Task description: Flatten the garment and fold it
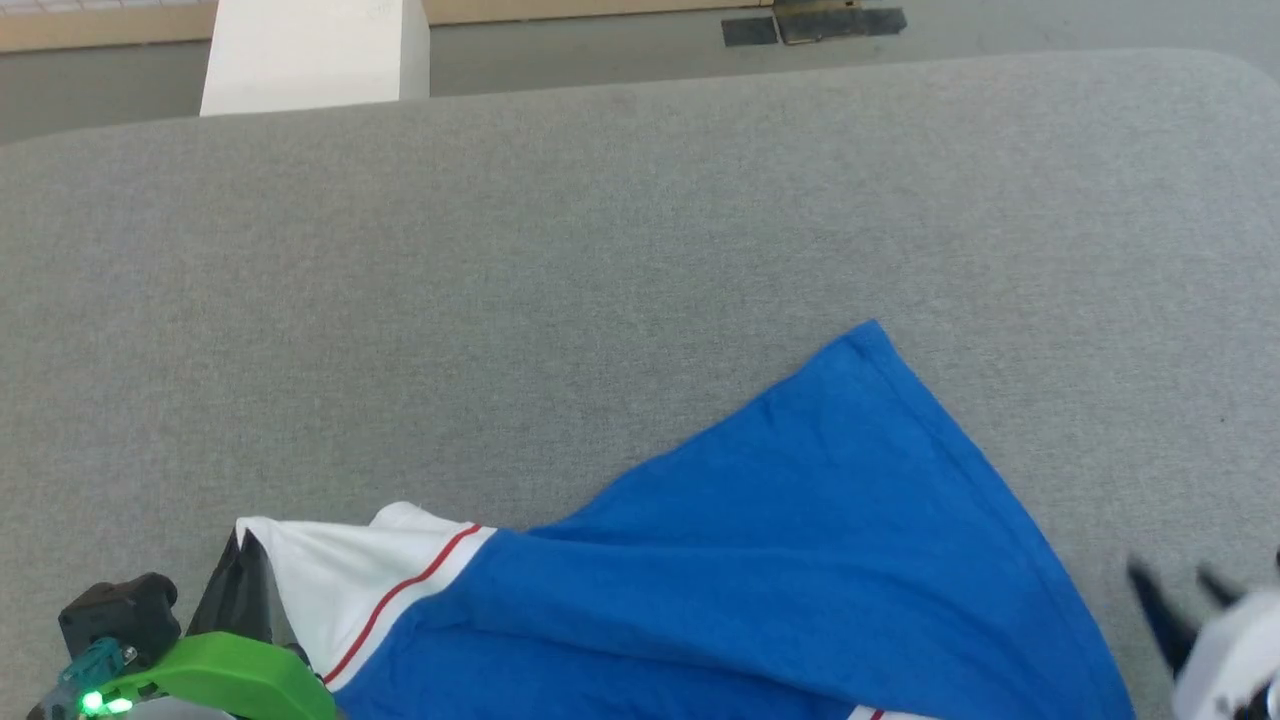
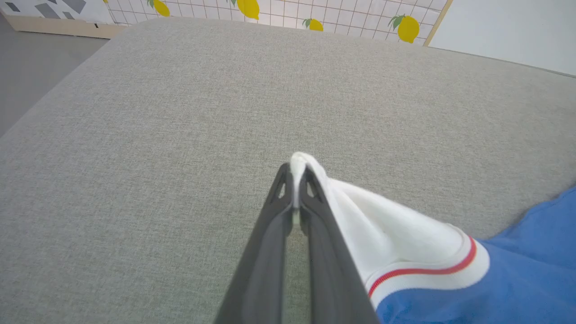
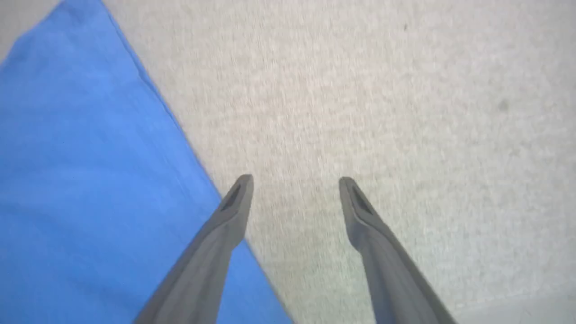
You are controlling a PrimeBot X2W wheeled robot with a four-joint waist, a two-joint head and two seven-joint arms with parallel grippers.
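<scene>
Surface (image 1: 600, 250) grey woven fabric; garment (image 1: 800, 560) on it; lemon-print wall (image 2: 279, 11) behind.

Smooth matt cloth garment (image 1: 800, 520); the grey surface (image 1: 600, 250) is coarse-woven fabric.

I see the garment (image 1: 800, 560), a bright blue jersey shirt with a white sleeve and a thin red stripe at the sleeve seam, spread on the near side of the grey padded surface (image 1: 600, 250). One blue corner points toward the surface's far side. The white sleeve end stretches toward its near left, pinched in my left gripper (image 2: 294, 173).
</scene>
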